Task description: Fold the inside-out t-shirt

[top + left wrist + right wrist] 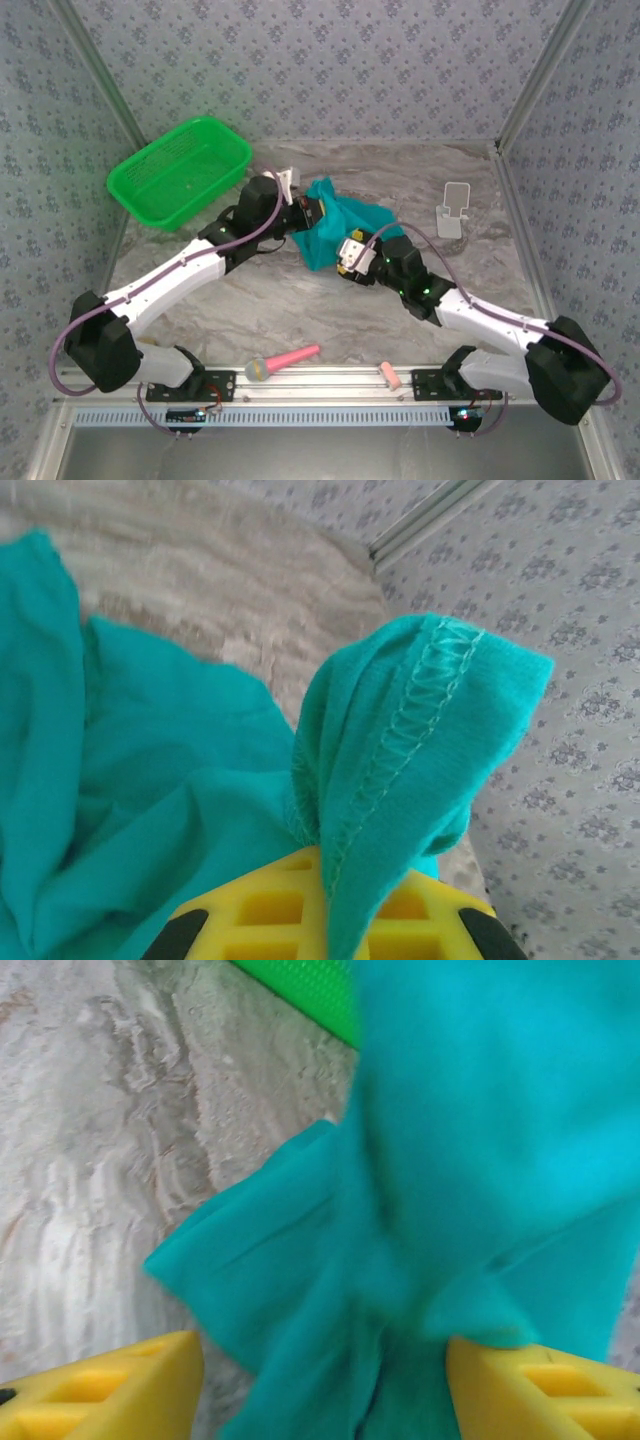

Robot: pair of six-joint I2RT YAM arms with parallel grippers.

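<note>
Marbled tabletop (pixel 250 300) under papered walls carries the whole job, and the trouble lies in the middle of it. Behind both hands, at the near rail, a pink-handled tool (pixel 283 362) lies well apart from the work and should not matter.

The right gripper (pixel 350 255) has its jaws wide apart, and loose folds of the teal t-shirt (pixel 345 222) hang down between them without being pinched. If it closes where it stands, it would likely catch several layers at once and lock the bundle together. If it backs off instead, a fold could ride along on a finger.

Just beyond it and to its left, the left gripper (pixel 310 215) is clamped on a small peak of the shirt with the overlocked seam (pixel 400 750) standing up out of its fingers. The hold looks narrow and close to the cloth's edge, so a hard pull might let the seam slide free. The rest of the shirt hangs in crumpled folds from the left gripper, and no sleeve or hem can be told apart. Lifting higher from one pinch would probably raise the bundle rather than spread it.

Farther out, left of the left hand, stands the green basket (pixel 135 205). A sweep that way could push cloth against its wall.
</note>
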